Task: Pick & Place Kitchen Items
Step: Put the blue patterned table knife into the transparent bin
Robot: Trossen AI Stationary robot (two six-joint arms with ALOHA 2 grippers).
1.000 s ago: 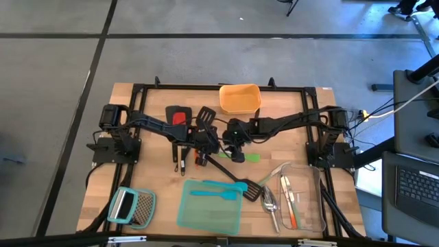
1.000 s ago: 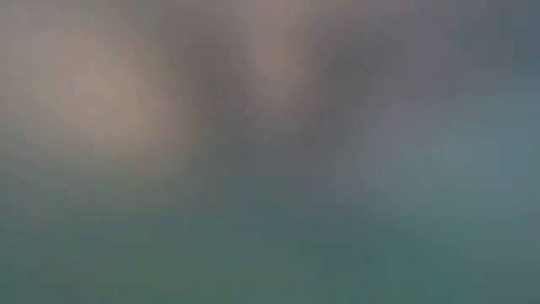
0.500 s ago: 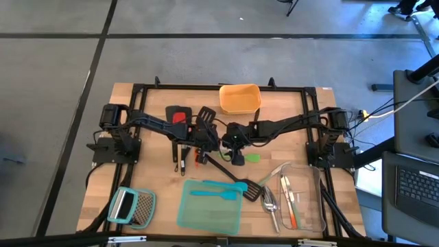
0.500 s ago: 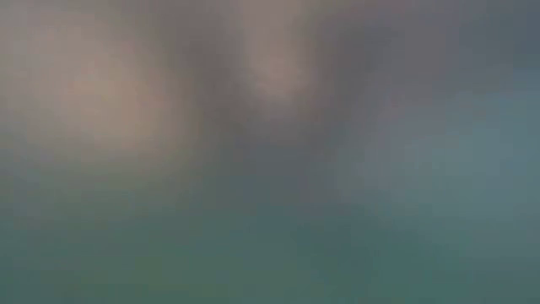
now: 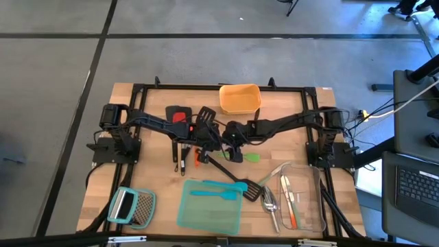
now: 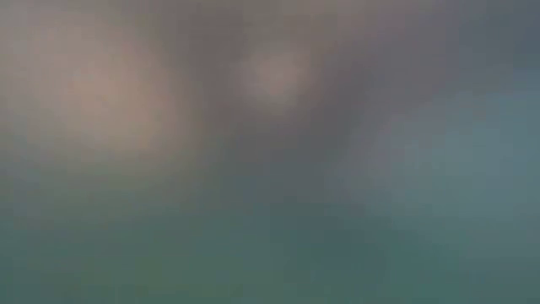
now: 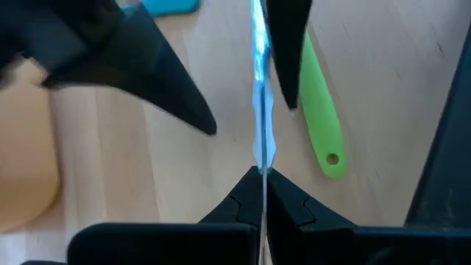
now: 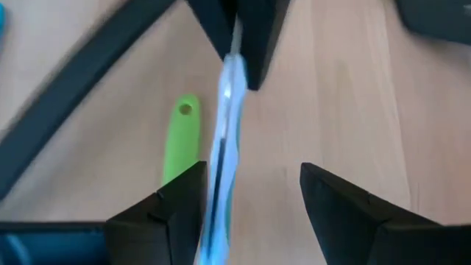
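Now well in front of the orange tub (image 5: 240,99), above the table (image 5: 151,189): thin silver cutlery piece (image 7: 259,110), edge-on, one end clamped in left gripper (image 7: 263,180). Right gripper (image 8: 250,173) spread wide, 2 fingers either side of the strip, no grip. Probably light, stiff, slippery metal; best pinched flat across the handle, close to the left grip. Green spatula (image 7: 316,110) lying underneath

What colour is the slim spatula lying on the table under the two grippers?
Bright green spatula, clearest in the left wrist view.
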